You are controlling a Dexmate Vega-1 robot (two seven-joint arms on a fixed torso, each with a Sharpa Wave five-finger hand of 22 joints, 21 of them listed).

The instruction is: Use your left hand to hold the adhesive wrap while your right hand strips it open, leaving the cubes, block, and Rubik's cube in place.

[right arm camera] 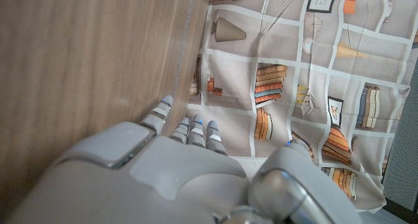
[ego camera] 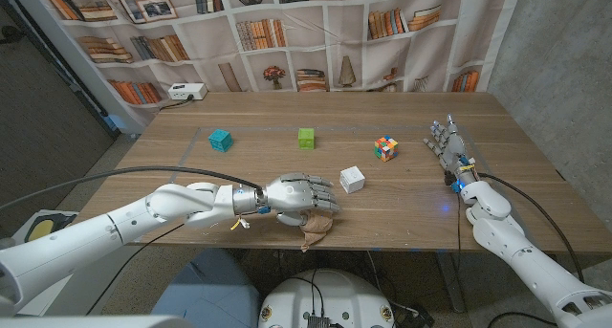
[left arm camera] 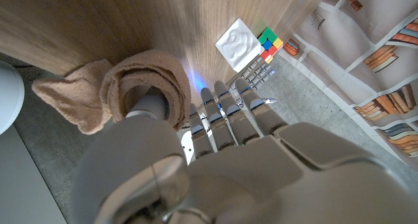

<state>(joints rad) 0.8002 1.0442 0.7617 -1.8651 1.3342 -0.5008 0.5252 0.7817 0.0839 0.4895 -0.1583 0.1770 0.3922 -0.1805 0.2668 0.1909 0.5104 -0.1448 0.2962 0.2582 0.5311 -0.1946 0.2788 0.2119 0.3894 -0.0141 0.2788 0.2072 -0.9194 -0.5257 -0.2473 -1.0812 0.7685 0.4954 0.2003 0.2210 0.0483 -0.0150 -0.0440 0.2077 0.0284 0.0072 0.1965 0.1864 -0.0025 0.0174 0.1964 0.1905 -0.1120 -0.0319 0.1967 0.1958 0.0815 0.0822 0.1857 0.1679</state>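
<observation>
Already our left hand [ego camera: 298, 196] had reached the adhesive wrap [ego camera: 314, 229] at the table edge [ego camera: 402, 237]; our right hand [ego camera: 448, 146] waited apart, fingers spread, and we feared tugging might drop the roll.

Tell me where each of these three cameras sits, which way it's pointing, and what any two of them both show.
Head view: sits on the robot's head, looks down over the table; both arms show, left hand on the tan wrap, right hand at the table's right.
Left wrist view: on the left wrist, looks along the left hand to the wrap, white block and Rubik's cube.
Right wrist view: on the right wrist, looks along the right hand over the tabletop to the bookshelf backdrop.
Shared: head and left wrist views both show wrap, white block, Rubik's cube.
</observation>
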